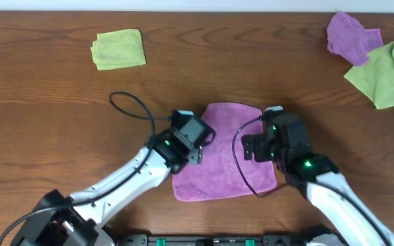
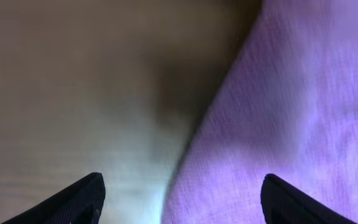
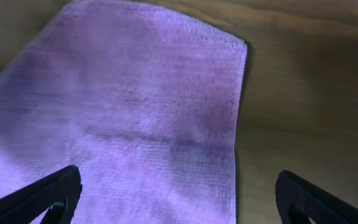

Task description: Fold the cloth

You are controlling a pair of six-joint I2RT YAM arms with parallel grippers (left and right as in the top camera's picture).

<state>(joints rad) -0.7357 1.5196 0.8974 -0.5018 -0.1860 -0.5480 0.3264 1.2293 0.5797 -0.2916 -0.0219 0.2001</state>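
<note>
— At the table's (image 1: 46, 123) near edge, midway along, that's the cloth (image 1: 224, 154)?
— Yes, lying flat. The left gripper (image 2: 182, 186) is spread wide astride its left edge. The right gripper (image 3: 179, 177) is wide too, over the right edge near the far corner.
— Room?
— Bare wood beyond the far edge. A green cloth (image 1: 120, 48) sits far left and a heap (image 1: 371, 55) fills the far right corner, both well apart.

A robot test bench: the cabled left arm (image 1: 132, 171) and right arm (image 1: 334, 191), green status lights lit, reach over a wood-grain surface (image 1: 46, 102), with a folded green cloth (image 1: 119, 49) at 10 o'clock and spare cloths (image 1: 382, 75) heaped at 2 o'clock.
</note>
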